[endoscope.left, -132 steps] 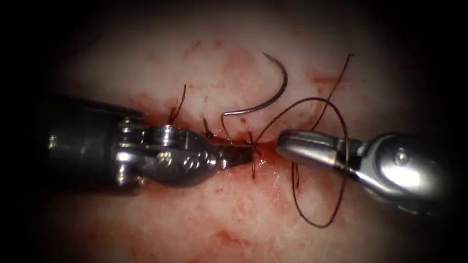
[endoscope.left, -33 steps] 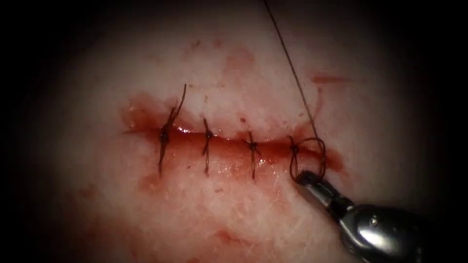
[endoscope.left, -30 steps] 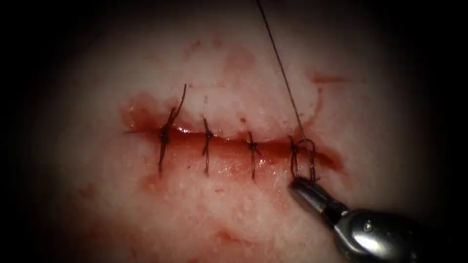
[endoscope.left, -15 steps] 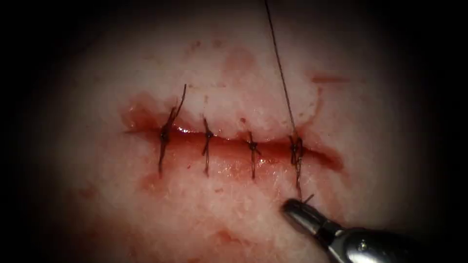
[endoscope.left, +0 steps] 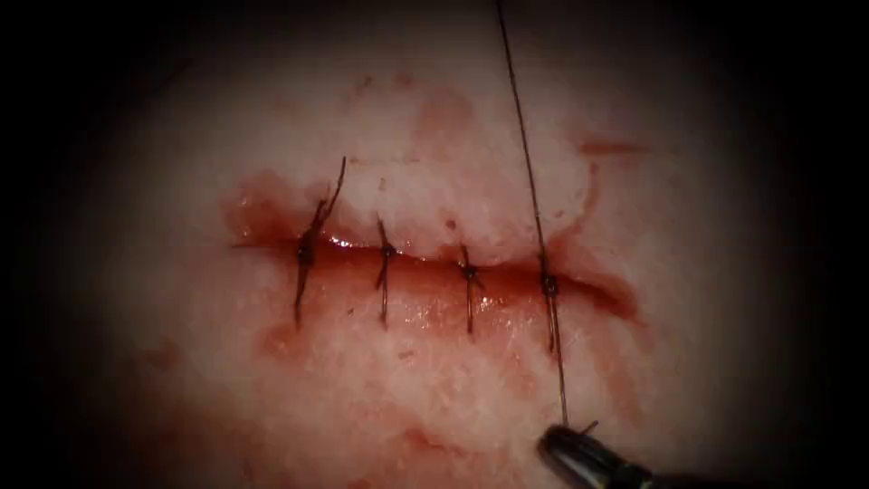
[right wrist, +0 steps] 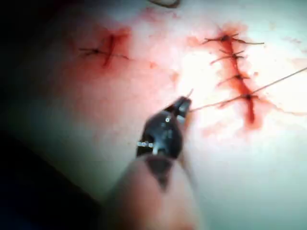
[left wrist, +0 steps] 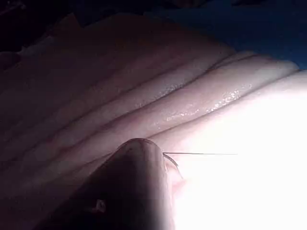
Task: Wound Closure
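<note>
Lower now than half a second ago, the right tool (endoscope.left: pixel 572 445) sits at the bottom edge of the endoscope view, and the loose loop that lay at the fourth stitch a second ago is drawn down into a small tight knot (endoscope.left: pixel 549 286). Both tools were over the cut about four seconds ago, with the needle lying on the tissue above it.

One thread (endoscope.left: pixel 529 172) runs in a straight line from the top of the endoscope view down to the knot, then on down to the right tool. The tool's jaws are pressed together on the thread's short end, and a tiny bit of thread pokes out past the tip.

The cut (endoscope.left: pixel 425 267) runs from left to right across the tissue (endoscope.left: pixel 434 398). Four stitches cross it. Three of them, to the left, are tied with short cut ends (endoscope.left: pixel 337 181) sticking up and down. The fourth, at the right end, is the one with the thread on it. Red fluid (endoscope.left: pixel 625 303) lies along the cut and in patches around it.

In the left wrist view, the left tool (left wrist: pixel 144 163) is a dark rounded shape over the tissue, and a thin line of thread stretches away from its tip. I cannot tell how its jaws stand.

In the right wrist view, the right tool points at the row of stitches, with the tight thread leading off its tip.
</note>
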Controlling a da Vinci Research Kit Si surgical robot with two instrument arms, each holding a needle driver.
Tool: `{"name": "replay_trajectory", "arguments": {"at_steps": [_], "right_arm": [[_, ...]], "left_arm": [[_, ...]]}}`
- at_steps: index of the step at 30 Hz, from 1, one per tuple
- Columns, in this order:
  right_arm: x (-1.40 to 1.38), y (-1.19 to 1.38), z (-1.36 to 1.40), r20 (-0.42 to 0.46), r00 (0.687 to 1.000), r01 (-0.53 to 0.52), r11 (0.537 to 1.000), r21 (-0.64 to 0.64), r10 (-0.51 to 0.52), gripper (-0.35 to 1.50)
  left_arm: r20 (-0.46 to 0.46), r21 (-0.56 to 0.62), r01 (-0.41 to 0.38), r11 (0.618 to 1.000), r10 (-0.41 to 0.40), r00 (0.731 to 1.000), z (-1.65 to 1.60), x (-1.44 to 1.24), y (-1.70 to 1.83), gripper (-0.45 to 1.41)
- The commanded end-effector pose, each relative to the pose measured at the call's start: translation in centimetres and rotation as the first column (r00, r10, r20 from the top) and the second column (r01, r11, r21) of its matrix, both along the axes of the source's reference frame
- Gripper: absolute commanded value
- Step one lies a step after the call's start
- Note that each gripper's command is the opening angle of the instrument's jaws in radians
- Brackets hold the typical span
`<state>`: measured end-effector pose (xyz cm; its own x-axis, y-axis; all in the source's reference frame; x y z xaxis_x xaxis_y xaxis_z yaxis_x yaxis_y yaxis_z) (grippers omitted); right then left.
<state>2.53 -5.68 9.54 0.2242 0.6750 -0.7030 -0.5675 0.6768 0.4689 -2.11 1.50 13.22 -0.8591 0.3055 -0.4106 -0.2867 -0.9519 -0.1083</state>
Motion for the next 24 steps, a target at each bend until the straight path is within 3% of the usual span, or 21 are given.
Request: {"name": "replay_trajectory", "arguments": {"at_steps": [1, 12, 24], "right_arm": [[0.08, -0.11, 0.03, -0.002, 1.0, 0.005, 1.0, 0.001, -0.005, -0.35], [0.07, -0.22, -0.05, -0.003, 1.0, 0.009, 1.0, -0.003, -0.009, -0.35], [0.15, -0.22, -0.08, -0.001, 1.0, 0.006, 1.0, -0.001, -0.006, -0.35]], "left_arm": [[0.002, -0.005, 0.003, 1.0, -0.003, 1.0, 0.04, -0.06, 0.08, -0.45], [-0.006, -0.017, 0.006, 1.0, -0.006, 1.0, 0.12, -0.04, 0.35, -0.45], [-0.012, -0.039, 0.015, 0.999, -0.016, 1.0, 0.12, -0.03, 0.32, -0.45]]}}
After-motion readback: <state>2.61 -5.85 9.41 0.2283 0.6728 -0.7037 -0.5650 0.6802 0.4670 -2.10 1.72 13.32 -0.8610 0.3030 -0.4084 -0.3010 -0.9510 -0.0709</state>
